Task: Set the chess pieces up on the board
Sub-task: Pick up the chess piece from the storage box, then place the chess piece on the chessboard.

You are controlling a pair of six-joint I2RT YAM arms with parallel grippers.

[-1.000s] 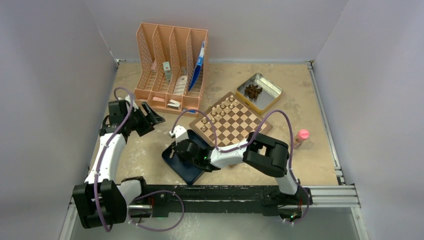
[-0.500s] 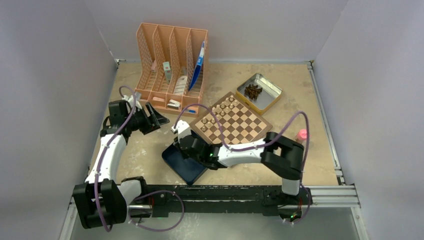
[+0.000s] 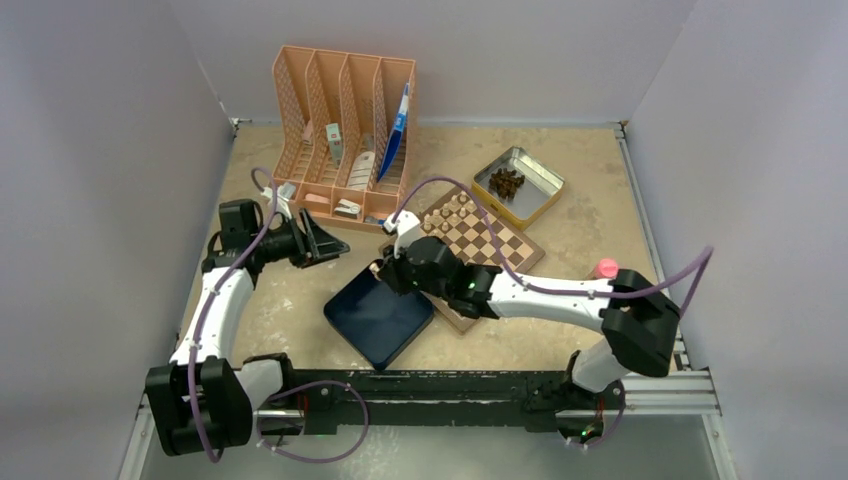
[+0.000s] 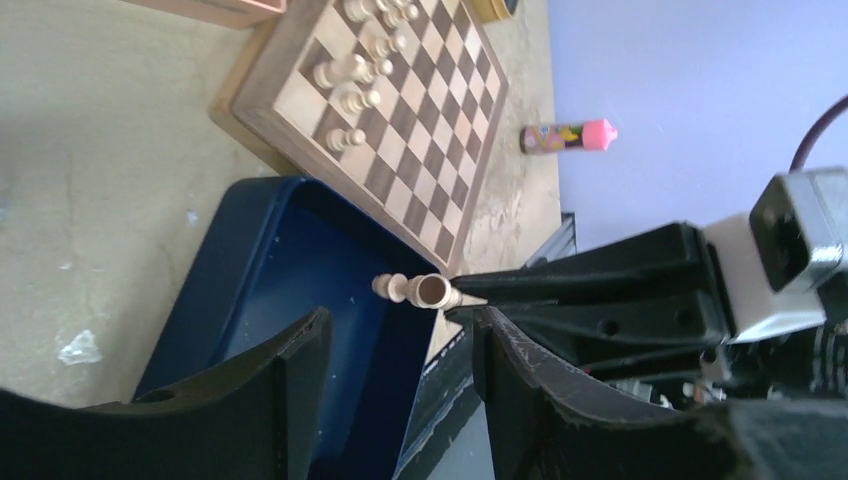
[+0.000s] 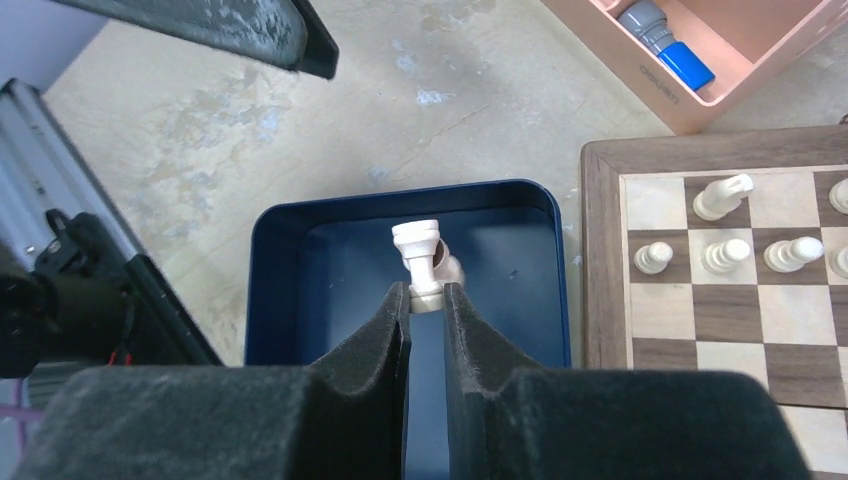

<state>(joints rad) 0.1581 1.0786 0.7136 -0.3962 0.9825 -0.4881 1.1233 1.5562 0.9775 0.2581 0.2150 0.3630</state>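
- one of the chess pieces point(image 5: 418, 258) is pinched in the right claw point(image 5: 427, 292), whose pads are drawn in narrow on its thin stem. it hangs over the dark blue tray point(image 5: 320, 300), just beside the near-left corner of the board point(image 5: 600, 300).
- the left claw point(image 4: 400, 322) is spread wide and holds nothing. it faces the tray from the side, apart from the held piece.
- several standing pieces point(image 5: 724, 254) fill squares at the end of the board nearest the pink organiser point(image 5: 740, 50). a tin point(image 3: 520, 185) of dark pieces sits on the table point(image 3: 290, 305) beyond the board.
- risk: the pads take only a slim part of the piece and most of it juts past the fingertips. a quick swing toward the board could twist it loose and drop it.
- risk: the piece is not upright. released at this angle it would likely land on its side and roll, so the wrist probably has to turn first.
- risk: the standing pieces are close together, and the bulky fingers could knock one over on the way in.
- the held piece's long axis runs nearly in line with the fingers, leaning a little left in the right wrist view. its wide flat end points away from the claw, toward the tray floor.
- i cannot tell for certain whether that wide end is the head or the base.
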